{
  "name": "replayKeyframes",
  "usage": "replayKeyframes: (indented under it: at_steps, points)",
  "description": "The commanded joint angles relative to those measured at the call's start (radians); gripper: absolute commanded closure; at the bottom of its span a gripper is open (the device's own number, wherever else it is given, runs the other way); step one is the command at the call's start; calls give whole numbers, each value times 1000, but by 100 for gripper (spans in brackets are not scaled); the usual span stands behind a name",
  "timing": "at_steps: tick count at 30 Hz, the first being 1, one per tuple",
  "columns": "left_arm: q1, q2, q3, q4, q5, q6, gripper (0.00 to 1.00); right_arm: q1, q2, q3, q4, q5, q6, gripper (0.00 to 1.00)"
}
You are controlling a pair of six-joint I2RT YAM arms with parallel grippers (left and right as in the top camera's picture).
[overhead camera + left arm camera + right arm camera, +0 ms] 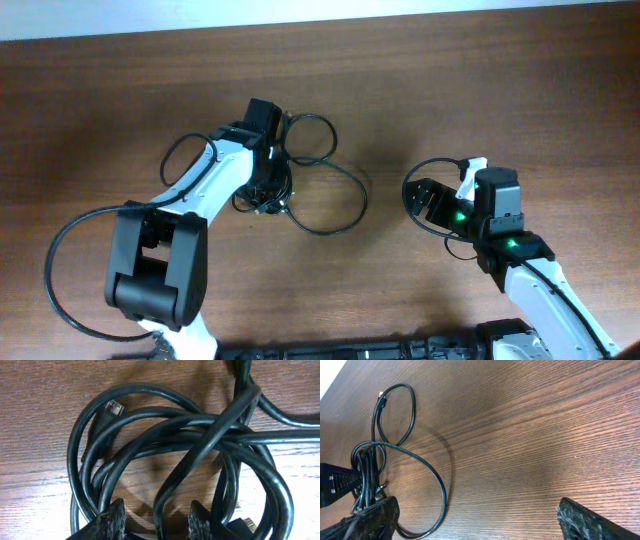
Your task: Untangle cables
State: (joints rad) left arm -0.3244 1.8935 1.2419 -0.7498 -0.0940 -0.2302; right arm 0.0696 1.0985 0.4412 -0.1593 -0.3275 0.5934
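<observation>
A tangle of black cables lies on the wooden table left of centre, with one small loop behind it and a larger loop trailing right. My left gripper is down over the knot. In the left wrist view the bundle fills the frame, with a metal plug at the upper left. My left gripper is closing, with one strand running between its fingers. My right gripper is wide open and empty, apart from the tangle, which lies to its left.
The table is dark wood with a pale edge along the back. A thin black cable arcs beside the left arm's base. Another black loop circles my right gripper. A second connector sits by the left fingers.
</observation>
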Motion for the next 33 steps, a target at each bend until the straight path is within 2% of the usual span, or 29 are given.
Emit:
replayKeyframes:
  at_steps: [1, 5, 6, 10, 12, 14, 16, 19, 20, 21, 23, 27, 31, 33]
  points:
    - [2, 14, 2, 21, 4, 8, 62, -5, -8, -2, -3, 2, -14, 1]
    - [2, 81, 2, 82, 9, -53, 87, -4, -8, -2, -13, -6, -14, 1]
    - [2, 101, 2, 93, 18, -53, 99, -5, -8, -2, -14, -19, -14, 1]
    - [2, 24, 10, 76, 31, -59, 100, -3, -8, -2, -46, -104, -14, 1]
    - [0, -148, 10, 76, 40, -148, 100, 26, -8, -2, -50, -111, -14, 1]
    - [-24, -332, 10, 76, 80, -230, 100, 135, -8, -2, -15, -114, -10, 1]
    - [-86, -419, 10, 76, 79, -237, 100, 250, -8, -2, 94, -113, 11, 1]
    - [-160, -426, 10, 60, 48, -240, 100, 360, -8, -2, 299, -106, 70, 1]
    - [-191, -426, 10, 52, -5, -252, 100, 402, -8, -2, 389, -95, 70, 1]
    - [-228, -426, 9, 45, -72, -252, 100, 429, -8, -2, 422, -37, 76, 1]
    - [-273, -426, 9, 33, -113, -252, 100, 457, -6, -2, 449, 56, 163, 1]
    - [-291, -426, 9, 33, -113, -256, 100, 480, 30, -2, 553, 48, 253, 1]
    - [-291, -426, 9, 34, -104, -327, 100, 481, 128, -2, 618, 39, 287, 1]
    - [-291, -426, 9, 34, -103, -327, 100, 481, 171, -2, 707, -33, 310, 1]
